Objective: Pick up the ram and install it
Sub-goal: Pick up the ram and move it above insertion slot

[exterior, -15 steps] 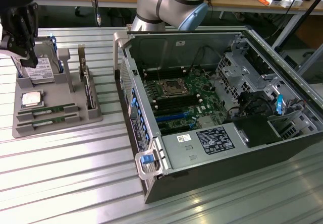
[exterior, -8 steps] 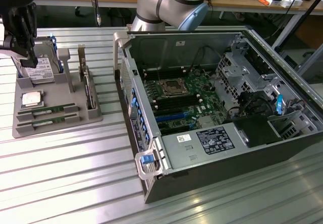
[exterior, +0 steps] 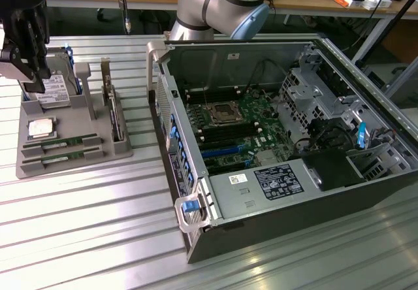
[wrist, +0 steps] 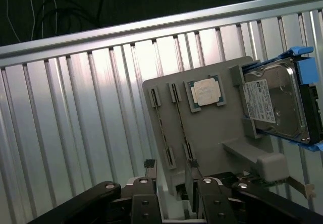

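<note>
— Far on the exterior view's left we have the gripper (exterior: 32,74) hanging over the grey holder (exterior: 29,110), its upper part cut off by the frame edge.
— Fingers?
— In the wrist view we see the fingers (wrist: 150,164) spread apart, nothing between them.
— And the ram?
— Lying on edge in the holder's front slots: first ram stick (exterior: 62,145), second ram stick (exterior: 63,158). We can't make out any chips.
— Further right?
— The open computer case (exterior: 294,221). The slots on its motherboard (exterior: 235,123) show as separate rows for us.
</note>
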Available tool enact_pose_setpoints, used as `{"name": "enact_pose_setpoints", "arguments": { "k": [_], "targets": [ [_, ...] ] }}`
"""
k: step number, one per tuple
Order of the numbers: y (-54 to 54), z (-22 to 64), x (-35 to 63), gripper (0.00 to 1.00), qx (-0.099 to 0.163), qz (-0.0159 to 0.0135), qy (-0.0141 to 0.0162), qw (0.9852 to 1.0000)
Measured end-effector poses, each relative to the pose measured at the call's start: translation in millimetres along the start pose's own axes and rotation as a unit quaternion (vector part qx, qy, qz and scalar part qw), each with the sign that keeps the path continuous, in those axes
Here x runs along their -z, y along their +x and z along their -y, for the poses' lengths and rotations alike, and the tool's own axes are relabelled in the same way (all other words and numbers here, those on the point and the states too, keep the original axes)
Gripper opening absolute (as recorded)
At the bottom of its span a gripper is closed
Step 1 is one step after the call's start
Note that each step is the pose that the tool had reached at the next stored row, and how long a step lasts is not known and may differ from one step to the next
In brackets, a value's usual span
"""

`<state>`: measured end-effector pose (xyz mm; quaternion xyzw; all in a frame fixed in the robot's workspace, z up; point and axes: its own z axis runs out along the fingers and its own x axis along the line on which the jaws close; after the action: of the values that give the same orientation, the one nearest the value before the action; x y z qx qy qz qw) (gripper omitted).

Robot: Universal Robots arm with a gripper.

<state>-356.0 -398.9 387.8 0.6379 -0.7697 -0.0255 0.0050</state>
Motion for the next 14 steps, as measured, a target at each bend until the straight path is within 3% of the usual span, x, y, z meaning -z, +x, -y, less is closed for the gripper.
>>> {"name": "enact_pose_setpoints", "arguments": {
  "k": [14],
  "targets": [
    [0.6,1.4,-24.7,0.36,0.0,0.0,0.0,1.0]
  ]
}}
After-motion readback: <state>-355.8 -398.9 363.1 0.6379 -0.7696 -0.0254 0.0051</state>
